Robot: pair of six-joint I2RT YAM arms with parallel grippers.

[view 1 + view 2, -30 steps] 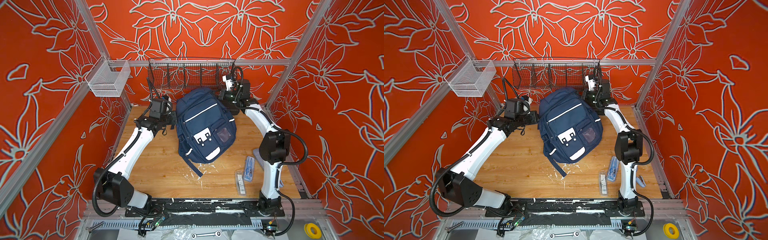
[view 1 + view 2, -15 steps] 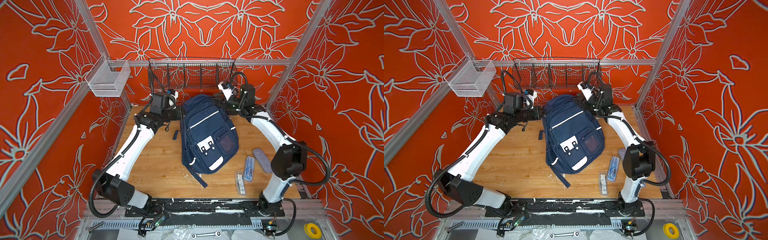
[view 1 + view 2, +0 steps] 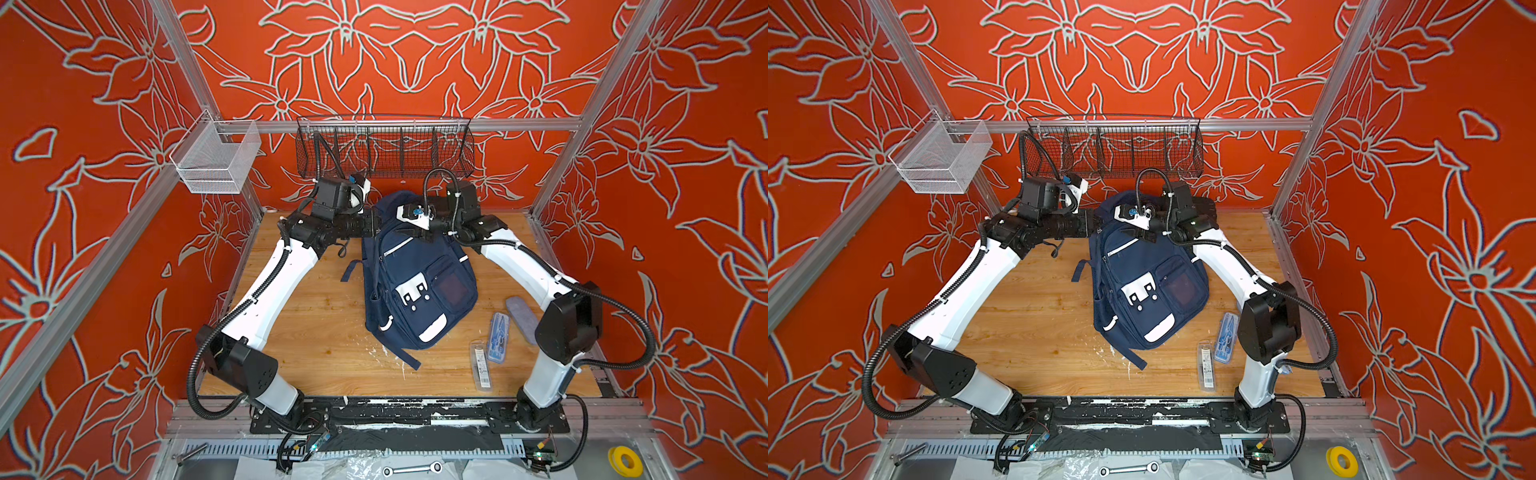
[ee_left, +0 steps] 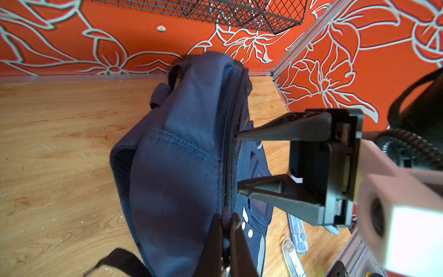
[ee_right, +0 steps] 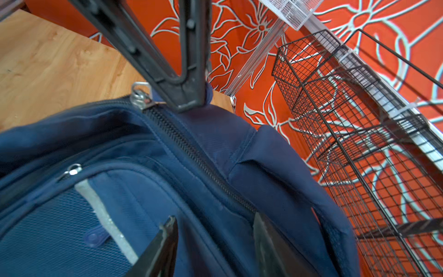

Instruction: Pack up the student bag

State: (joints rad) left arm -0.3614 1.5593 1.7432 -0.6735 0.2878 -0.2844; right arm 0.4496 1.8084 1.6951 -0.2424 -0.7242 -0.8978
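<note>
The left pincer (image 4: pixel 225 223) is pressed together on the student bag (image 3: pixel 415 282), pinching the zipper pull (image 5: pixel 140 97). The bag's top end sits between both pincers. If that pinch slips, the top would likely sag. The right pincer (image 4: pixel 237 163) stands spread, with its tips at the zipper (image 5: pixel 191 148), and it could snag cloth rather than the pull. Behind both pincers the wire basket (image 3: pixel 384 145) crowds close. The open table (image 3: pixel 316 316) lies on their near side.
</note>
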